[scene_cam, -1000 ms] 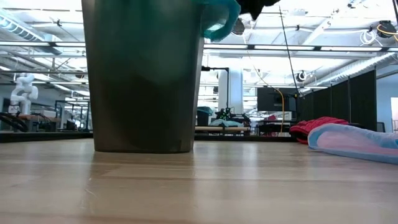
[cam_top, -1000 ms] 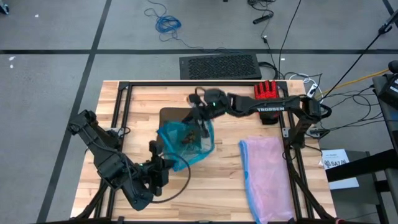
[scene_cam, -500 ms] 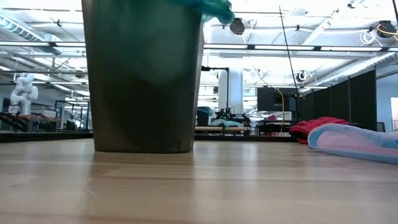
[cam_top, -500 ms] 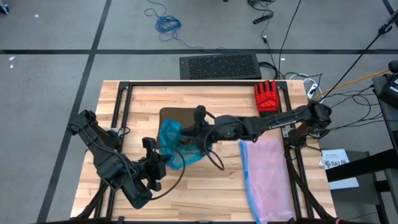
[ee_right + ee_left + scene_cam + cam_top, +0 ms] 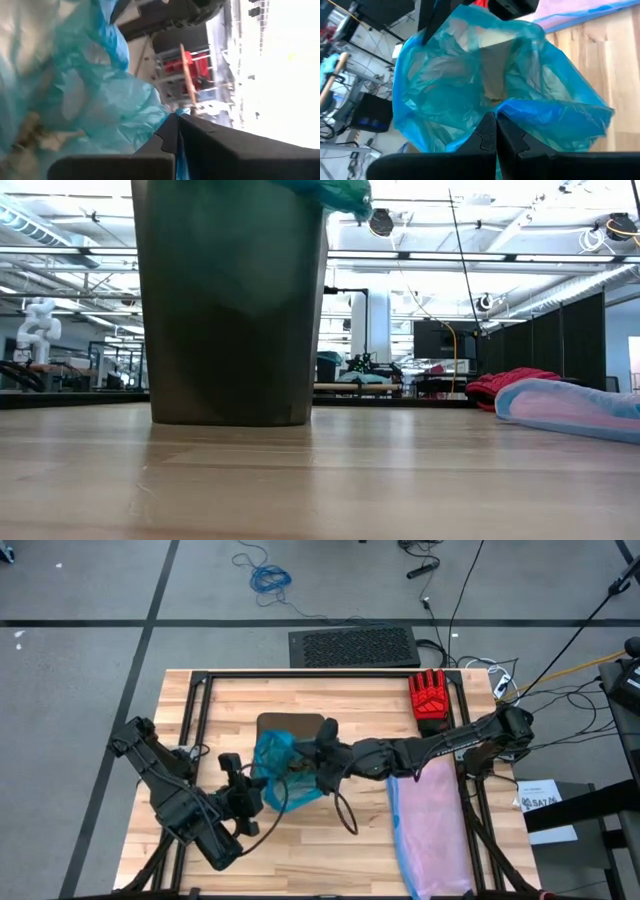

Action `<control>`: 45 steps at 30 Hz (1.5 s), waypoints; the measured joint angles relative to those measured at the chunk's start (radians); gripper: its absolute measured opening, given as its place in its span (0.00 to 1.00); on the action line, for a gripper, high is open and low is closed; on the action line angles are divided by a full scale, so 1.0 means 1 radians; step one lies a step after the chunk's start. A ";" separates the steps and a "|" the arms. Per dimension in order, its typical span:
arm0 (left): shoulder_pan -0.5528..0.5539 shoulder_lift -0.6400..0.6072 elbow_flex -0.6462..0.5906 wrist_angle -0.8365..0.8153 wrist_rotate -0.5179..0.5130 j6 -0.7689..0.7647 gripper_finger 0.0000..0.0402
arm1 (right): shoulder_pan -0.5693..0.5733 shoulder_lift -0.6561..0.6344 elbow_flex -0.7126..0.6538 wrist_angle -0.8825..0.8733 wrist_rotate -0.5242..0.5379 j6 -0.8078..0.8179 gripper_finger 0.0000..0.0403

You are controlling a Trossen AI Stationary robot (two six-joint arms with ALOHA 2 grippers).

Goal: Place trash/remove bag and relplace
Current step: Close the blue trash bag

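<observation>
The teal-green bag (image 5: pixel 283 772) is held up over the near part of the dark bin (image 5: pixel 290 726), its mouth gathered between my two grippers. Brown paper trash (image 5: pixel 492 62) shows through the film inside it. My left gripper (image 5: pixel 252 794) is shut on the bag's near-left rim. My right gripper (image 5: pixel 326 754) is shut on the rim at the bag's right side. In the low view the bin (image 5: pixel 230 300) stands on the table with a bit of the bag (image 5: pixel 335 192) above its top edge; the bag's lower part is hidden. My left gripper pinches the bag's bunched rim (image 5: pixel 506 106) between its two fingers, coming from the table's near left and slanting down. The film spreads out beyond the fingertips, slack and wrinkled. My right gripper pinches a gathered fold of the bag's rim (image 5: pixel 159 116) between its two fingers, coming about level from the table's right. The film billows slack beyond the fingertips.
A pale pink bag (image 5: pixel 425 820) lies flat on the table's right side, near the right arm. A red glove (image 5: pixel 430 700) lies at the far right corner. A dark frame rail (image 5: pixel 300 676) runs along the table's far edge.
My right gripper has swung from the bag's far side toward the table's near edge, rolling as it went and drawing its part of the rim along. The bag's mouth, wide before, is now bunched narrower. My left gripper has turned a little and shifted toward the table's far edge, staying shut on the rim.
</observation>
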 joint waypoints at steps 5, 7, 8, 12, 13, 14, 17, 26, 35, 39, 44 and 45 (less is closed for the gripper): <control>0.003 0.000 0.000 0.000 -0.060 -0.007 0.00 | -0.003 0.000 0.000 0.119 0.084 -0.223 0.00; 0.006 0.000 0.000 0.001 -0.087 -0.007 0.00 | -0.005 0.000 0.000 0.181 0.100 -0.304 0.00; 0.010 0.000 0.001 0.000 -0.097 -0.007 0.00 | -0.006 0.000 0.000 0.210 0.106 -0.340 0.00; 0.018 -0.010 0.005 0.001 -0.138 -0.006 0.00 | -0.014 -0.008 0.000 0.249 0.111 -0.389 0.00; 0.019 -0.016 0.006 0.001 -0.156 -0.007 0.00 | -0.017 -0.012 0.000 0.243 0.113 -0.381 0.00; 0.019 -0.022 0.007 0.000 -0.177 -0.007 0.00 | -0.019 -0.016 0.000 0.235 0.118 -0.370 0.00; 0.018 -0.048 0.007 0.001 -0.241 -0.006 0.00 | -0.032 -0.020 0.000 0.224 0.124 -0.346 0.00; 0.030 -0.156 0.008 0.000 -0.359 0.022 0.00 | -0.058 -0.023 0.000 0.238 0.141 -0.411 0.00; 0.049 -0.190 0.009 0.000 -0.312 0.055 0.00 | -0.065 -0.024 0.000 0.418 0.143 -0.564 0.00; 0.050 -0.156 0.009 0.000 -0.250 0.055 0.00 | -0.085 -0.025 0.000 0.213 0.138 -0.346 0.00; 0.049 -0.119 0.008 0.001 -0.225 0.053 0.00 | -0.125 -0.023 -0.001 -0.053 0.149 -0.045 0.00; 0.049 -0.115 0.008 0.001 -0.223 0.053 0.00 | -0.131 -0.024 -0.001 -0.047 0.157 -0.014 0.01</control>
